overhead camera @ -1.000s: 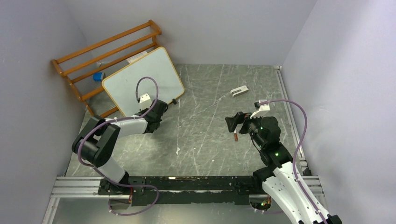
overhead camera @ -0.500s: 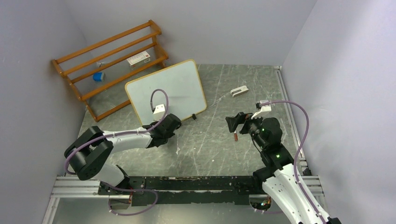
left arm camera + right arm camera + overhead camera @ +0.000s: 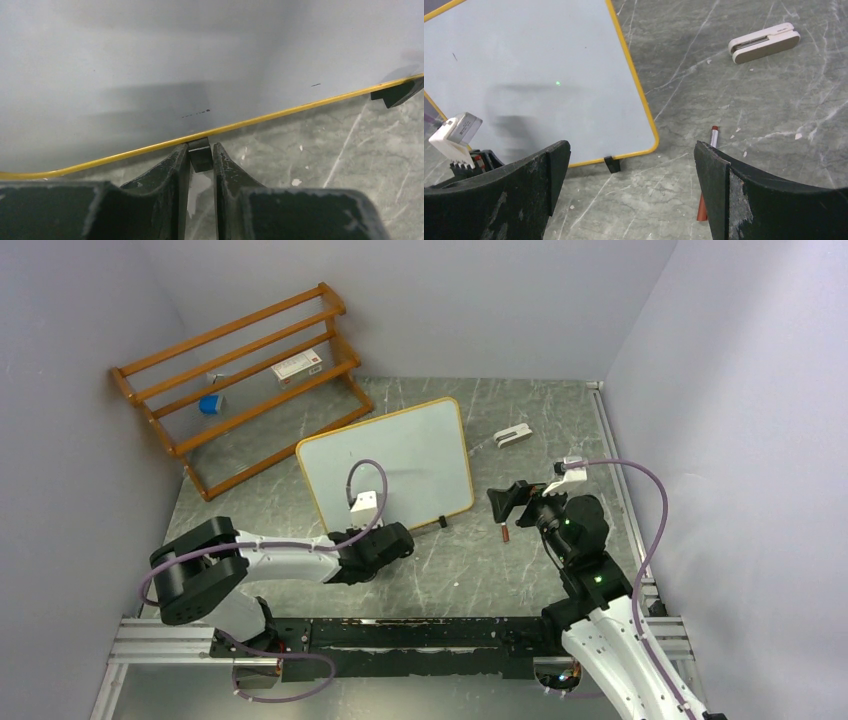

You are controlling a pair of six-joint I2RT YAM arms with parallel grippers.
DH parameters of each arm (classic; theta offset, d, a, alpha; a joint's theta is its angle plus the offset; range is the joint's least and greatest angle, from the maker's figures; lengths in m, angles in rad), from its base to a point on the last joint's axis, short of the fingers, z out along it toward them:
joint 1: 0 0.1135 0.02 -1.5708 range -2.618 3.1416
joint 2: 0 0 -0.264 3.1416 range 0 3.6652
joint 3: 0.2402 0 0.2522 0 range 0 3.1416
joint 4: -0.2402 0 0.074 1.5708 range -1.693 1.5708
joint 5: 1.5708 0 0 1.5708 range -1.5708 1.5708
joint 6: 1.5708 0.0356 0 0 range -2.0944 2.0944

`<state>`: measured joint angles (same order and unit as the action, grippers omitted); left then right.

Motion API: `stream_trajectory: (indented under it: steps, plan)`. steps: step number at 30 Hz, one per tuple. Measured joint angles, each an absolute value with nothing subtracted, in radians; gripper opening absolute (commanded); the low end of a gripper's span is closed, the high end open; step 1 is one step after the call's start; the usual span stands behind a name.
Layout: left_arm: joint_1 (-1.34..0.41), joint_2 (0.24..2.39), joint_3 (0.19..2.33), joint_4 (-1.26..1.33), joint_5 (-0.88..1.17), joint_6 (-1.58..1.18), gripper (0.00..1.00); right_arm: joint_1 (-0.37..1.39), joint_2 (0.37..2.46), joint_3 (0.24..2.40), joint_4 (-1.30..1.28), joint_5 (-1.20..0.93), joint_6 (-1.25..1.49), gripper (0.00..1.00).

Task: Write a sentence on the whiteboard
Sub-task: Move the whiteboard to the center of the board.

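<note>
**Left gripper pinches the whiteboard's foot; right gripper waits open**

The left gripper (image 3: 201,159) is clamped on a small black foot (image 3: 200,152) under the lower frame edge of the whiteboard (image 3: 390,455), which sits tilted near the middle of the table (image 3: 560,430); no sentence shows on it. The board looks light, stiff and slick-faced, so frame or foot seems the surest hold. The right gripper (image 3: 631,155) gapes wide above a red-brown marker (image 3: 505,533). A white stapler (image 3: 764,42) lies towards the far right corner and a wooden rack (image 3: 240,350) at the far left, neither obstructing.

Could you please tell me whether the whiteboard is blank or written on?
Blank: the whiteboard shows a bare white face in every view, with only a few tiny dark specks and no words.
</note>
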<state>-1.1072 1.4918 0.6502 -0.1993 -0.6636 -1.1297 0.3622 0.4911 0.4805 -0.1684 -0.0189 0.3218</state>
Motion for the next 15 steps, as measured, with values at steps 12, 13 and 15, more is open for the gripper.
stream_trajectory:
  steps: [12,13,15]
  plan:
    - [-1.187,1.588,0.747,-0.237,-0.699,-1.202,0.21,0.362,0.492,0.484,-0.185,-0.010,0.333,1.00]
    - [-1.187,1.590,0.751,-0.238,-0.699,-1.202,0.25,0.362,0.492,0.485,-0.188,-0.010,0.334,1.00]
    - [-1.188,1.592,0.755,-0.240,-0.698,-1.203,0.32,0.362,0.496,0.490,-0.193,-0.010,0.336,1.00]
